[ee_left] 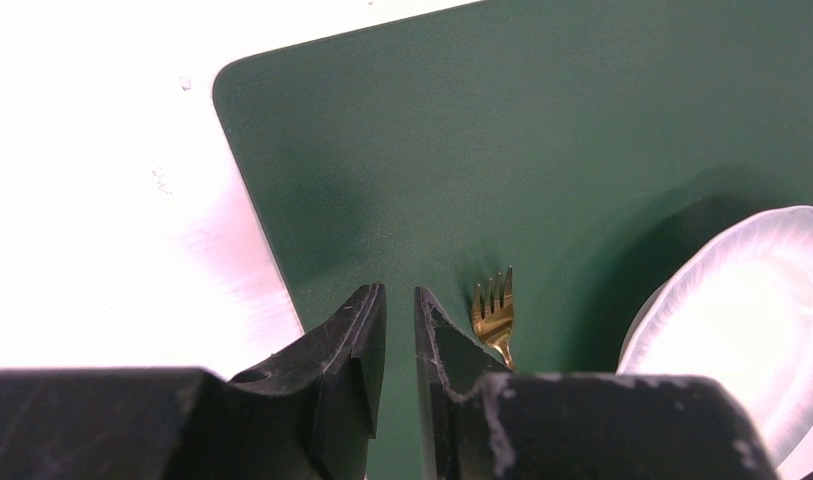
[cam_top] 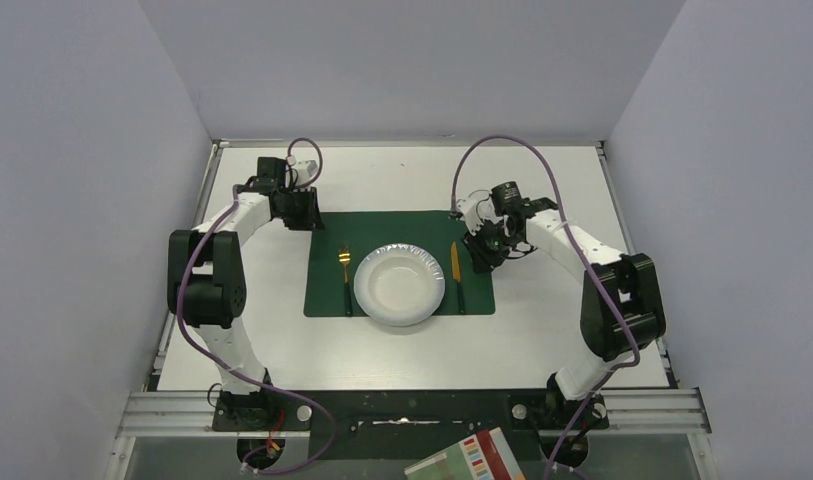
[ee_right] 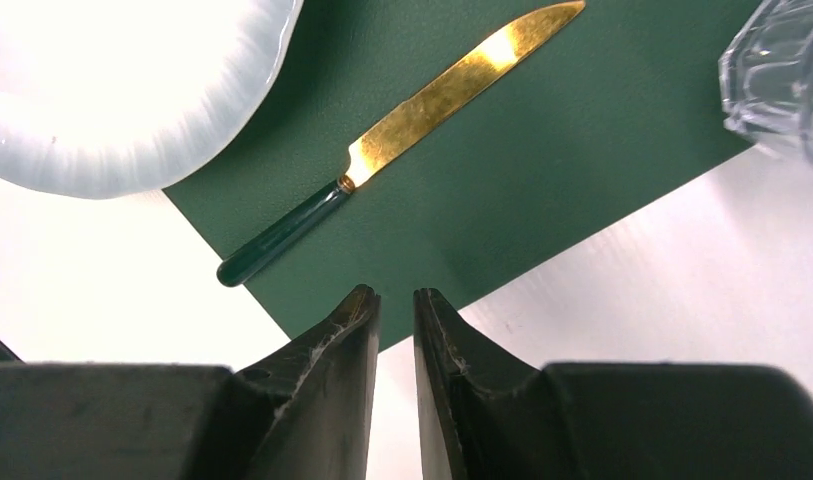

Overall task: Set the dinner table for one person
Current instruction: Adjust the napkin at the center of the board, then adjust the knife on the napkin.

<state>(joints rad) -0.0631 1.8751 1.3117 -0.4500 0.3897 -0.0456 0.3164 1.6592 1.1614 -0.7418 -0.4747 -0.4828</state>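
Hovering with its jaws parted only a slit and nothing between them, the right end effector (ee_right: 397,295) hangs over the right edge of a dark green placemat (cam_top: 327,230), just beside a gold-bladed knife (ee_right: 422,110) with a dark handle that lies flat on the mat. A clear glass (ee_right: 782,70) stands close by at the mat's right edge; whether its base sits on the mat or on the bare surface cannot be told. Across the setting, the left end effector (ee_left: 400,292) is likewise empty, its jaws a narrow gap apart above the mat's far left corner, with the tines of a gold fork (ee_left: 493,310) just to its right. Between fork and knife sits a white plate (cam_top: 399,285), empty and jutting over the front edge of the mat, which lies in the middle of the white desk (cam_top: 542,180). Judged from the layout, the place setting for one looks close to finished: mat, plate, fork and knife are all down, but the glass is still to be placed. No spoon or napkin shows in any view, so little seems left beyond placing the glass and pulling both arms clear.
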